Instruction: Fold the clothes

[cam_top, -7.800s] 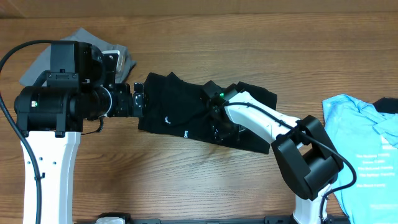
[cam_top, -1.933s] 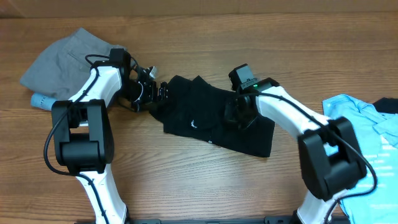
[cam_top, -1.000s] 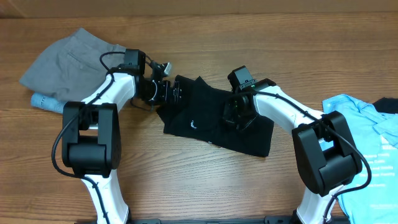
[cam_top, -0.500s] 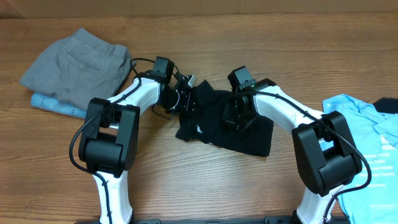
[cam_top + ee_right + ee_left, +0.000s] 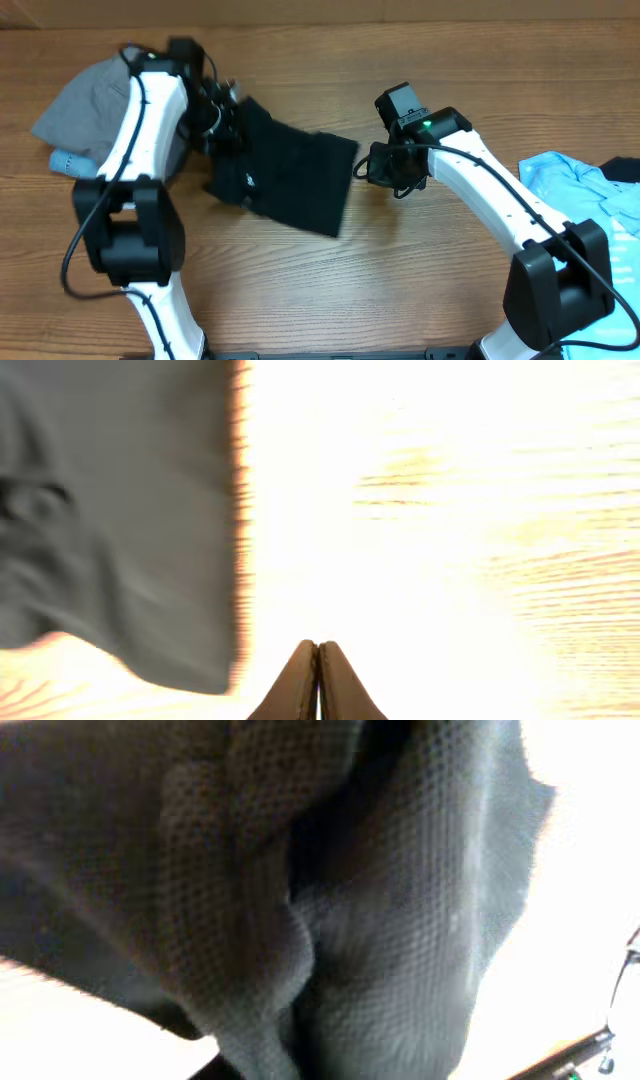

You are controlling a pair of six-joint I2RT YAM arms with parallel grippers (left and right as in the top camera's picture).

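Observation:
The clothes (image 5: 290,170), a black pair of soft trousers with a small white logo, lie bunched in a rough rectangle left of the table's middle. My left gripper (image 5: 226,118) is at their upper left corner, shut on the fabric. In the left wrist view, black mesh cloth (image 5: 330,900) fills the frame and hides the fingers. My right gripper (image 5: 374,172) hovers just off the trousers' right edge, shut with nothing in it. The right wrist view shows its closed fingertips (image 5: 318,648) over bare wood, with the trousers (image 5: 120,510) to their left.
Grey shorts (image 5: 85,100) lie at the back left behind the left arm, with a blue folded piece (image 5: 65,160) sticking out beneath them. A light-blue printed T-shirt (image 5: 575,195) lies at the right edge, with a dark item (image 5: 625,168) beside it.
The left arm has swung back and left, dragging the trousers leftward. The right gripper, which lay on the trousers, now stands off their right edge over wood.

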